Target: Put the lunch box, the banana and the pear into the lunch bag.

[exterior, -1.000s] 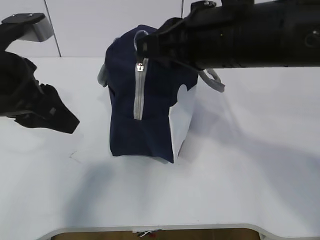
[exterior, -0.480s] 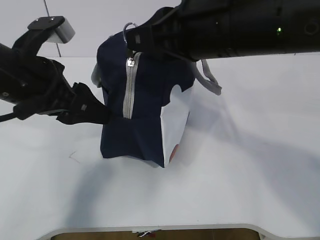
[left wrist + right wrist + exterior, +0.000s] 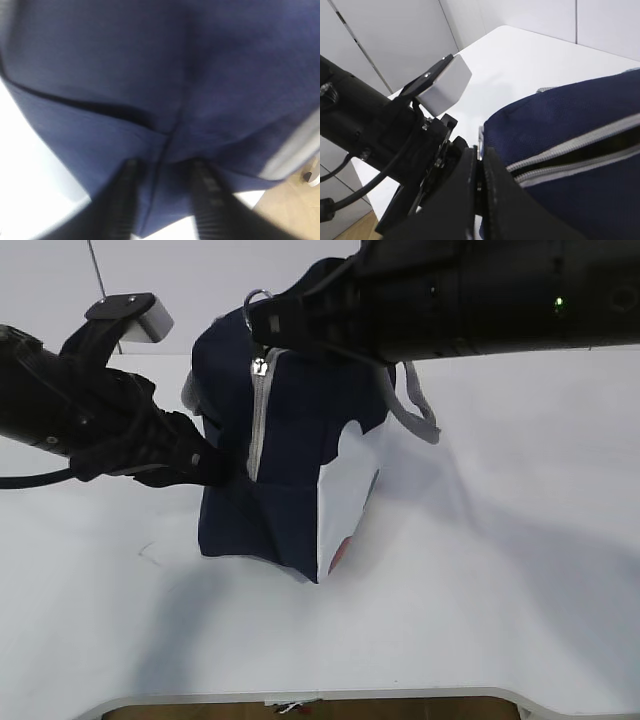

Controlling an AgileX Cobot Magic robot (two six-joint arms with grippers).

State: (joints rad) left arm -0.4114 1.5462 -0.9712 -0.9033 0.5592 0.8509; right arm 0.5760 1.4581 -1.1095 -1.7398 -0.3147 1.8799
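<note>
My right gripper is pinched shut on the silver ring pull, and my left gripper, fingers apart, has just moved in against the big navy-blue fabric lunch bag. The bag has shifted slightly left over the white tabletop, so I can steady it for zipping. There is lots of room, far from the front edge.
</note>
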